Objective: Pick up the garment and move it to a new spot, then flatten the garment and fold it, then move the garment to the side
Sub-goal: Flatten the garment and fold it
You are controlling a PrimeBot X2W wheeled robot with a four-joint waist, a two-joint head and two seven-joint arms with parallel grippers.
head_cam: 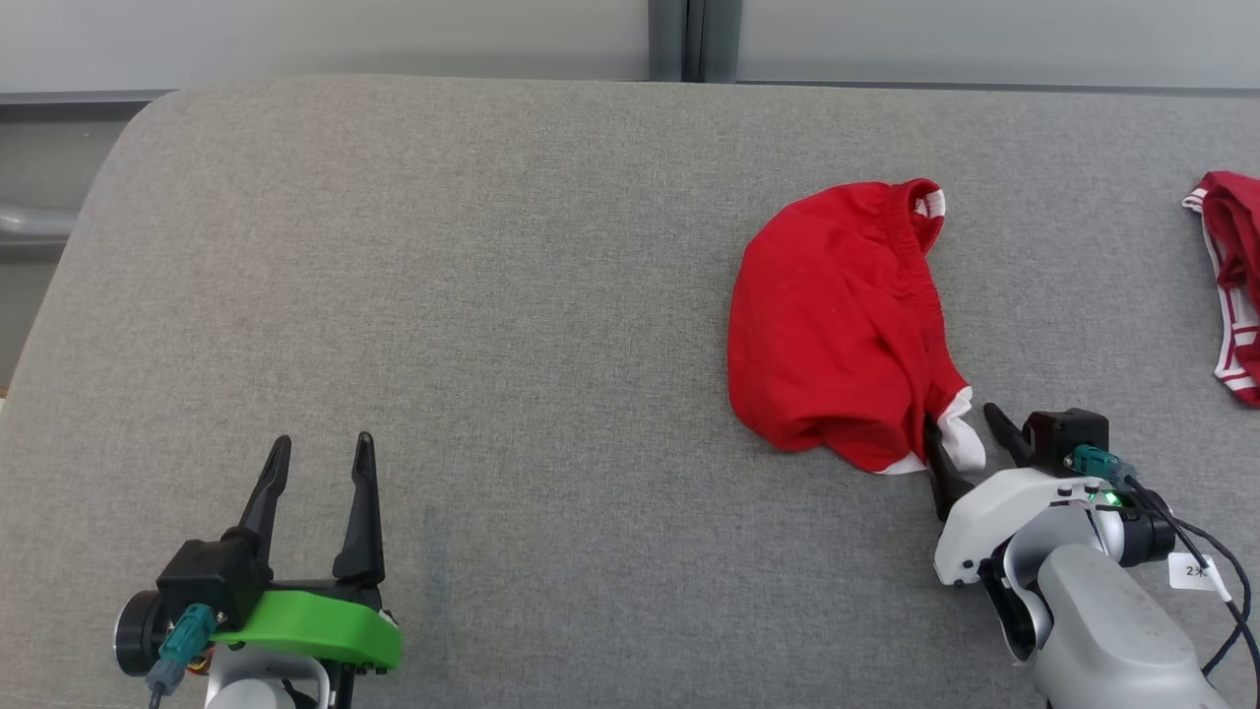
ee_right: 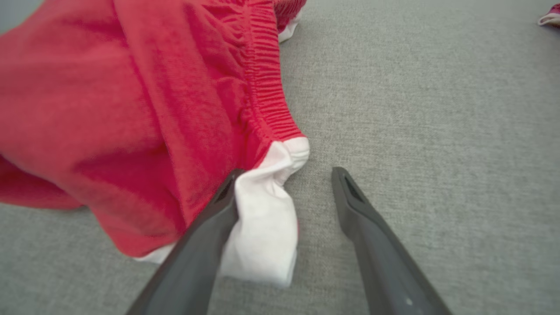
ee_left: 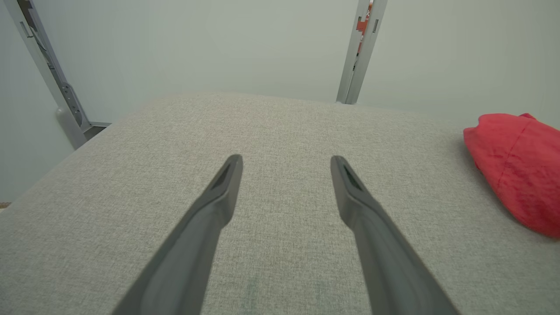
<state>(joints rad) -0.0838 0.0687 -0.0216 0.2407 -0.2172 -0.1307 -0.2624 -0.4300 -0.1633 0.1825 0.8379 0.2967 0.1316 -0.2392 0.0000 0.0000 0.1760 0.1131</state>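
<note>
Right gripper [head_cam: 958, 414] wide open, empty, astride white hem [ee_right: 262, 236] of crumpled red garment [head_cam: 837, 315].
Pick-up stage; likely calls for pinching hem.

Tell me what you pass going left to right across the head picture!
First the left gripper, open, then the red garment, then the right gripper, open at that garment's corner, then a second red-and-white garment at the right edge.

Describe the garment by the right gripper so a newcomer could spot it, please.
On the grey table, look right of centre, beside the right gripper. It is the big bunched red garment; the striped red piece lies farther right.
</note>
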